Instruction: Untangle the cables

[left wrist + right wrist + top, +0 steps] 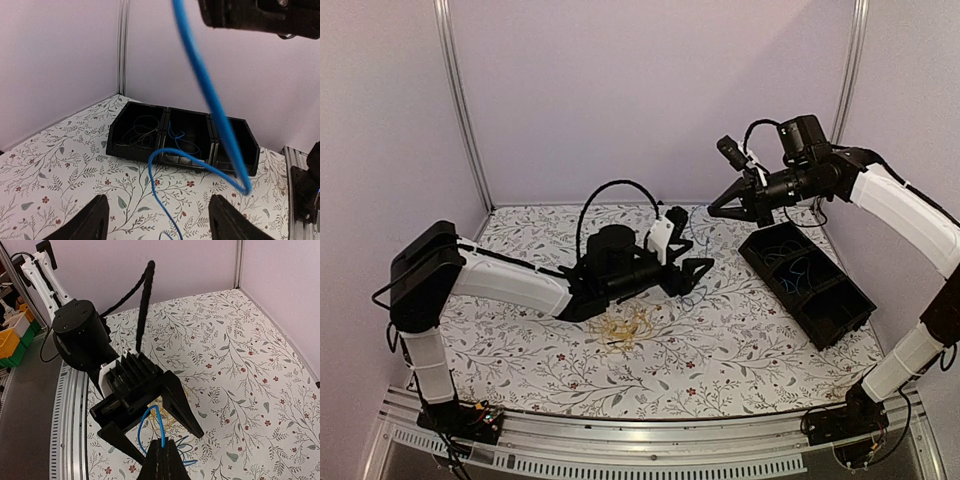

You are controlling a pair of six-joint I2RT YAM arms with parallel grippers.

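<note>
A blue cable (159,416) is pinched in my shut right gripper (162,449), which hangs above the table's middle (716,211). From there the blue cable (212,102) runs down in a loop between the spread fingers of my open left gripper (157,225), which holds nothing. In the top view the left gripper (698,278) sits just below and left of the right one. A yellow-orange tangle of cables (625,328) lies on the table under the left forearm. It also shows in the right wrist view (171,418), with a few dark strands (186,442) beside it.
A black bin (775,285) with three compartments stands at the right, with thin dark and blue wires in it (142,132). Walls close the back and sides. The left arm's thick black cable (610,190) arches over its wrist.
</note>
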